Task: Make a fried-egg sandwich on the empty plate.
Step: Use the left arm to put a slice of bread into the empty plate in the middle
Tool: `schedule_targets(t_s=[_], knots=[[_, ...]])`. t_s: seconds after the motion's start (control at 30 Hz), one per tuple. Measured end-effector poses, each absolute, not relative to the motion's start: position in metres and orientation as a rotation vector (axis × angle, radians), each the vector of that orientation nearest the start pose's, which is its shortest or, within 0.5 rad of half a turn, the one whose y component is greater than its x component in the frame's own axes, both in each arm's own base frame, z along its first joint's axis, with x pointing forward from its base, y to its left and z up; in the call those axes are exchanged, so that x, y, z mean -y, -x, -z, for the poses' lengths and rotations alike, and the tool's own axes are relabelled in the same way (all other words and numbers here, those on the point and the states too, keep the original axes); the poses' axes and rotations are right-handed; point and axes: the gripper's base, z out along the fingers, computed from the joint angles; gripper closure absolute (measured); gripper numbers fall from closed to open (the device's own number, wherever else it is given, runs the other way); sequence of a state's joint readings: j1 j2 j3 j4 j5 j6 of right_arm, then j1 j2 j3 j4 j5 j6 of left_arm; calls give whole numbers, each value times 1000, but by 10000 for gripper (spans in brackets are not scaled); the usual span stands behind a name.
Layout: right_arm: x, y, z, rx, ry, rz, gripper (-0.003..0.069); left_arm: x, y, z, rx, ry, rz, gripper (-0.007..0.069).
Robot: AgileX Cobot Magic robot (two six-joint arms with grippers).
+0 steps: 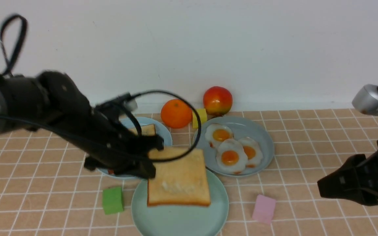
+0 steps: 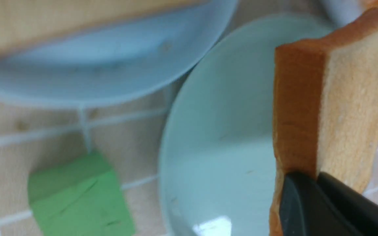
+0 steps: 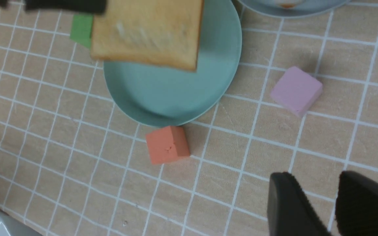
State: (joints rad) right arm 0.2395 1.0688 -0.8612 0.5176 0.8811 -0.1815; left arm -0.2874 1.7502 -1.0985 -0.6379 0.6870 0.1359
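**Toast Held Over the Green Plate**

The tan tiled tabletop (image 1: 307, 137) shows in every view. At 6 o'clock in the front view sits the mint-green plate (image 1: 179, 219), the biggest plate. At 1 o'clock from it is the grey-blue plate (image 1: 258, 137). At 11 o'clock is the sky-blue plate (image 1: 165, 134), partly hidden behind the left arm (image 1: 61, 108).

The left claw (image 1: 154, 157) is closed tight on one edge of a toast slice (image 1: 179, 177). It holds the slice over the 12 o'clock half of the mint-green plate. The front view shows the slice's wide pale face. The left wrist view shows the brown crust from the side, with a black finger (image 2: 307, 206) pressed on it and bare plate behind. No view lets me tell if the toast touches the plate.

The right claw (image 3: 313, 190) hangs over the tabletop at 3 o'clock. The front view shows it only as a black shape. The right wrist view shows its two fingers apart with nothing between them.

A second toast slice (image 1: 147, 130) lies on the sky-blue plate. It peeks out in the front view and is a blur in the left wrist view. An orange (image 1: 176, 113) and a red-and-yellow apple (image 1: 217, 100) stand at 12 o'clock. Three fried eggs (image 1: 230, 157) lie close together on the grey-blue plate, and they are clear only in the front view.

A yellow block (image 1: 202, 116) sits between the orange and the apple. A green block (image 1: 113, 200) is at 9 o'clock from the mint-green plate, and a pink block (image 1: 264, 208) is at 3 o'clock. An orange-red block (image 3: 167, 144) sits just beside that plate's rim. Only the right wrist view shows it.
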Motion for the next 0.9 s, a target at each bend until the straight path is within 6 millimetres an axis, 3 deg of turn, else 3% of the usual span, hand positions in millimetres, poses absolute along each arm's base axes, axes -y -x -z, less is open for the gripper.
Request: schedule_targets(t_s=[0.17,0.5,0.7,0.77,0.9], knots=[[-81,-187,-314,-2498,252,-653,418,130,-322,-181,-2832,59,692,624],[-80,-192,-317,-2435,221,-635,418,132,-322,-181,-2829,63,721,556],[-80,-195,-319,-2405,206,-627,418,132,-320,-180,-2842,35,726,454],[-79,-196,-319,-2391,200,-623,418,132,-320,-184,-2831,19,723,382],[-80,-197,-320,-2373,193,-624,418,129,-320,-208,-2775,-91,667,267]])
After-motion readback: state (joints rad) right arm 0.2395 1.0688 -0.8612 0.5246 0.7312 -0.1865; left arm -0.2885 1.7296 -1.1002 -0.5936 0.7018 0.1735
